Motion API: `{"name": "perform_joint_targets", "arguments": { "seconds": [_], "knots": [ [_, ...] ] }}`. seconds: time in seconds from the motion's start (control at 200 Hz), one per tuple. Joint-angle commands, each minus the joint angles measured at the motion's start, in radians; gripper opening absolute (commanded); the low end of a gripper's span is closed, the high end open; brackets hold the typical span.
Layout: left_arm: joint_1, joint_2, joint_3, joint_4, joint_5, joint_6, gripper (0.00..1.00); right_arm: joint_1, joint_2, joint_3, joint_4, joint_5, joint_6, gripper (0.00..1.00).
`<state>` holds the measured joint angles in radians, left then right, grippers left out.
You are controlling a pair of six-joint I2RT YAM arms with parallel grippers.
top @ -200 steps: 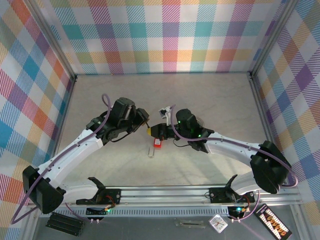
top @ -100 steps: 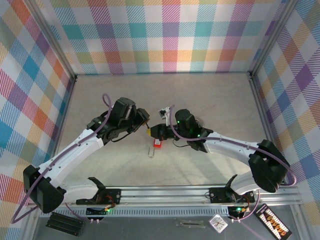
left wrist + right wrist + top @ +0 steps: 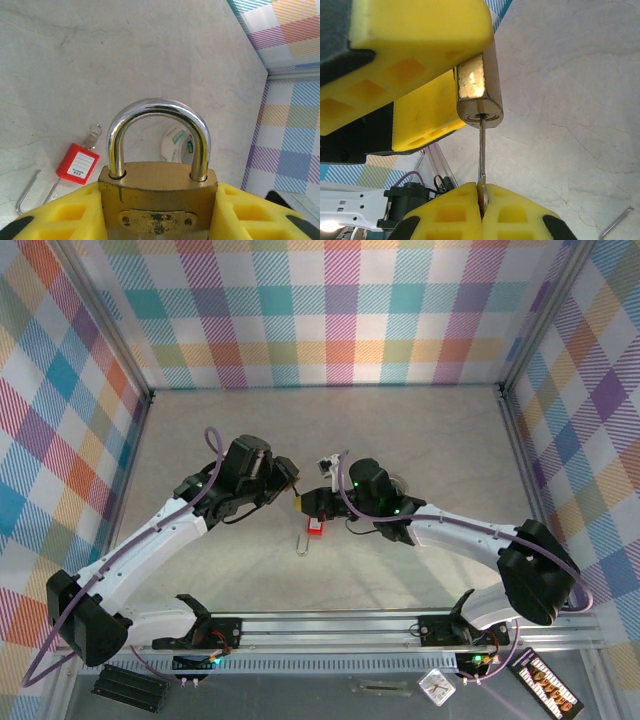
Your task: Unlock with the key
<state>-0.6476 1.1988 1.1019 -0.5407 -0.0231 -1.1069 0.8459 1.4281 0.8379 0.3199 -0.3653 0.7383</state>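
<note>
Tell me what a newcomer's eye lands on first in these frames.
First comes the brass padlock, clamped between the yellow fingers of the left gripper, its chrome shackle seated in both holes. In the right wrist view, the right gripper pinches the key, whose blade meets the keyway in the lock's end face. A red tag lies on the table beyond.

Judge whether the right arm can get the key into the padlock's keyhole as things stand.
Probably yes. The right tool pinches the key, whose tip sits at the keyhole of the padlock. The left tool grips that padlock with its keyhole end bare, and nothing lies between.
</note>
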Motion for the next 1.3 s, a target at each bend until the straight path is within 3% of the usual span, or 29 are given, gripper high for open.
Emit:
{"name": "perform_joint_targets", "arguments": {
  "seconds": [0.0,0.68,1.17,1.295],
  "knots": [
    [-0.015,-0.007,-0.002,0.051,0.023,-0.002,0.0,0.005,-0.007,0.024,-0.019,0.033,-0.032,0.0],
    [-0.026,0.046,0.031,-0.005,0.028,0.013,0.0,0.01,-0.008,0.104,-0.162,0.086,-0.127,0.0],
    [-0.052,0.104,0.063,0.01,0.029,0.007,0.0,0.051,0.054,0.224,-0.299,0.194,-0.197,0.0],
    [-0.053,0.08,0.038,0.043,0.025,-0.001,0.0,0.011,0.055,0.179,-0.182,0.113,-0.122,0.0]
  ]
}}
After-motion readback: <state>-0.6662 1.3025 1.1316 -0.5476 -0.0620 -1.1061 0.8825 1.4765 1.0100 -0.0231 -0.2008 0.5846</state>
